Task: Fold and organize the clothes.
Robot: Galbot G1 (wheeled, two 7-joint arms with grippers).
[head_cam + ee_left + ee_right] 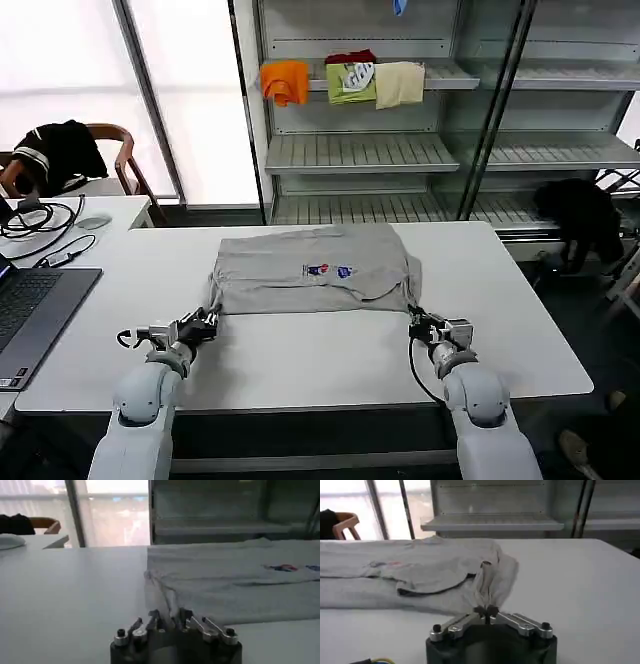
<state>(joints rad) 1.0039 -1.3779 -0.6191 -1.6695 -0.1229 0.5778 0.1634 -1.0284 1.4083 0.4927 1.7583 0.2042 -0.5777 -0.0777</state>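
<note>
So, starting at my left gripper (211,318): it sits low on the white table (300,360) at the near left corner of the light grey shirt (315,268), and in the left wrist view (170,622) its fingers are drawn close together with a fold of the shirt's hem pinched between them. My right gripper (416,318) mirrors it at the near right corner; in the right wrist view (487,611) the fingertips are clenched tight on a gathered ridge of grey cloth that rises up from them.

The shirt lies flat across the middle of the table, partly folded into a wide band, with its small red and blue chest print (328,270) facing up near the centre. Its near edge runs straight between my two grippers, and a dark-edged fold shows on the right side in the right wrist view (435,582).

Further out, a laptop (35,305) and some cables (40,220) sit on the table at my far left, with a chair (110,150) carrying a black garment (60,150) behind them. Beyond the table stands a metal shelf unit (400,150) holding folded orange (285,80), green (352,82) and cream (400,84) garments side by side
</note>
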